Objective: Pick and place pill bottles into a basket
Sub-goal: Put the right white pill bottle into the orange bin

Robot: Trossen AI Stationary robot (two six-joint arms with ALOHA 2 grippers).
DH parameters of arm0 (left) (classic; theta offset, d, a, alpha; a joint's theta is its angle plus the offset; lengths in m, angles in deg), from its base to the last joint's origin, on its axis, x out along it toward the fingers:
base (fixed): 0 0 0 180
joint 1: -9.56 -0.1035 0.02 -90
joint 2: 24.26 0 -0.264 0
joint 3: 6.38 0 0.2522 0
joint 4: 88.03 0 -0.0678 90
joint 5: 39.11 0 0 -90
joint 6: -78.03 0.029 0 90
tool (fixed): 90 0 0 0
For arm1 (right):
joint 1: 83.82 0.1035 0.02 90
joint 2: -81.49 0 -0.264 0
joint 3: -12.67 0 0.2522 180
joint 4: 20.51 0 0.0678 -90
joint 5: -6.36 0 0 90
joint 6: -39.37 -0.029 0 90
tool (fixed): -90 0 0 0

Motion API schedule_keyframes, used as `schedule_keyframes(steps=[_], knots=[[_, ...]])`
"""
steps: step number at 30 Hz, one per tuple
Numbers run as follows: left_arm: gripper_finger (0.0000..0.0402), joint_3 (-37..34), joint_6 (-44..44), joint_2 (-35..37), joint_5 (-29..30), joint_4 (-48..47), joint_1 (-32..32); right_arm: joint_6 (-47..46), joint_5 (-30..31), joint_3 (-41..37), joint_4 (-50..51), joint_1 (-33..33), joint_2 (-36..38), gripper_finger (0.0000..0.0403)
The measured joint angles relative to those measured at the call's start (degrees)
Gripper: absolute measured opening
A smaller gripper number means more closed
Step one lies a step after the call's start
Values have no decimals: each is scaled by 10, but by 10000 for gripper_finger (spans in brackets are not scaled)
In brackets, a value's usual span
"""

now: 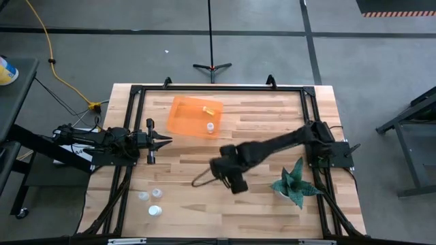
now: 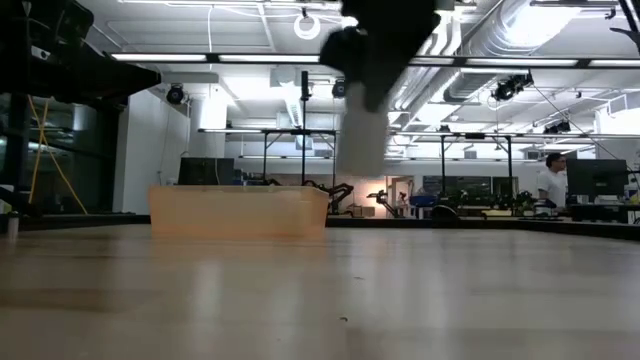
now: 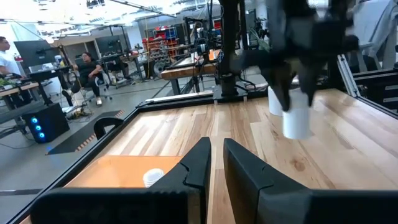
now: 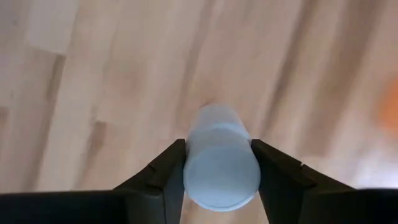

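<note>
My right gripper (image 1: 227,173) is over the middle of the table, pointing down, and is shut on a whitish pill bottle (image 2: 360,140) held well above the wood. The orange basket (image 1: 185,114) lies toward the far side with one bottle (image 1: 210,126) standing in it. Three more bottles (image 1: 152,200) stand near the table's near left corner. My left gripper (image 1: 165,141) waits at the table's left side, empty, with a narrow gap between its fingers (image 3: 202,163). My right gripper pinches the bottle's round side near its upper end (image 4: 219,146) between its two fingers (image 4: 169,167). The fingers come from above, pointing down. The bottle hangs upright below them, clear of the table, as the left wrist view (image 3: 296,121) also shows.
A spiky green plant (image 1: 295,182) stands at the near right, close to my right arm. A black frame (image 1: 218,88) runs around the table's edges. Bare wood lies between the held bottle and the basket. People sit and stand in the room beyond.
</note>
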Motion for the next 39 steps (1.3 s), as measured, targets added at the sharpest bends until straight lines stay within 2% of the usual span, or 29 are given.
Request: schedule_keyframes(steps=[5,8,13,17,20,30,34,39], knots=[[79,0,0,0,0,0,0,99,9,82,2,-75,0,153],[79,0,0,0,0,0,0,145,-7,111,-24,-122,0,154],[79,0,0,0,0,0,0,193,-88,111,-87,-199,0,153],[79,0,0,0,0,0,0,231,-72,95,-135,-247,0,153],[79,0,0,0,0,0,0,235,-83,82,-168,-278,0,154],[79,0,0,0,1,0,0,269,-108,74,-257,-312,-26,155],[79,0,0,0,5,0,0,269,-100,73,-235,-320,-53,155],[79,0,0,0,9,0,0,266,-61,73,-191,-336,-59,155]])
